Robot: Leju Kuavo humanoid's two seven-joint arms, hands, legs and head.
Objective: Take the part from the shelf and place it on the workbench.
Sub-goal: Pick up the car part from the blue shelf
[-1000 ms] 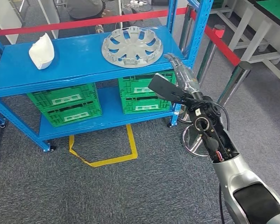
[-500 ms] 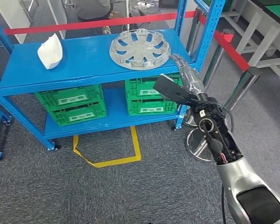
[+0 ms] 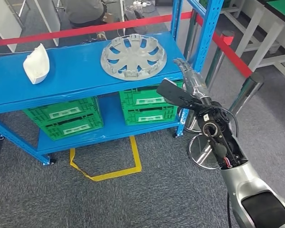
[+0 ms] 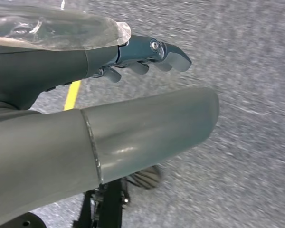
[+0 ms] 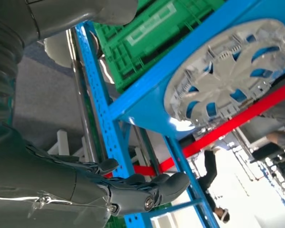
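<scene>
Fingers of the left hand hang loosely apart over carpet, holding nothing. On the blue shelf, the silver wheel cover lies flat; the view has swung since earlier. Right hand stays extended beside the shelf's corner, empty.

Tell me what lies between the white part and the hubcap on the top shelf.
Nothing: in the head view, only bare blue shelf stretches between the white part and the hubcap.
</scene>
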